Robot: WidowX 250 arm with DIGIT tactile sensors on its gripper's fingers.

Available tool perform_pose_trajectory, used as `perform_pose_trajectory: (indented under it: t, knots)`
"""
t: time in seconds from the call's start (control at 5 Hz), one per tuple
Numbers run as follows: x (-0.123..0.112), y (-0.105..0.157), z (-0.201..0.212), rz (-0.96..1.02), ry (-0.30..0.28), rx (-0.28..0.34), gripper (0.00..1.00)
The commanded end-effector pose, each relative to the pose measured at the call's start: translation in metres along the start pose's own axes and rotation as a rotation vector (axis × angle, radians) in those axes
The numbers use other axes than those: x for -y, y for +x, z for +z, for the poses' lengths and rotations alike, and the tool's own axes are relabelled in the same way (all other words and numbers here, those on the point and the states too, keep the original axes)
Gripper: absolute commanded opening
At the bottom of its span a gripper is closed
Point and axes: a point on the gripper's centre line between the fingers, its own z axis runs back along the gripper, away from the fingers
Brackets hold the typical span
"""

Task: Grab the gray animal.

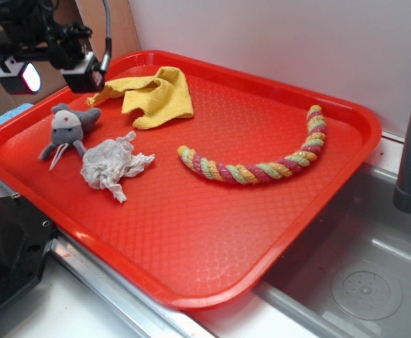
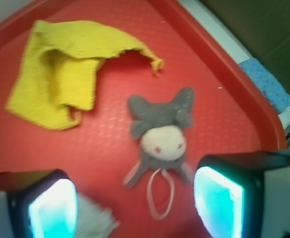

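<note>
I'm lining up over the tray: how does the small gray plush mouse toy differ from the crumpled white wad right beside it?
The small gray plush mouse toy is gray, with a white face; the crumpled white paper wad is plain white and shapeless. The mouse looks soft and stuffed, the wad thin and wrinkled. The mouse lies nearer the yellow cloth, the wad nearer the tray's front. Both rest on the red tray, ungripped.

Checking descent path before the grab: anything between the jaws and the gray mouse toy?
Nothing visible. The gripper hangs above the mouse with jaws open and bare tray between. The paper wad sits close beside the mouse, by one jaw; the yellow cloth lies apart.
</note>
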Motion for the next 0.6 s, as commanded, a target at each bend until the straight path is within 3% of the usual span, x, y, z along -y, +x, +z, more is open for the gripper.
perform_pose_trajectory:
  t: [0.0,0.2,0.4]
  knots:
    - [-0.017,0.021,-0.055,0.042,0.114,0.047,1.0]
    - [-0.013,0.022,-0.074,0.008,0.095,0.03,1.0]
    - [-0.011,0.02,-0.074,0.01,0.053,0.034,0.0]
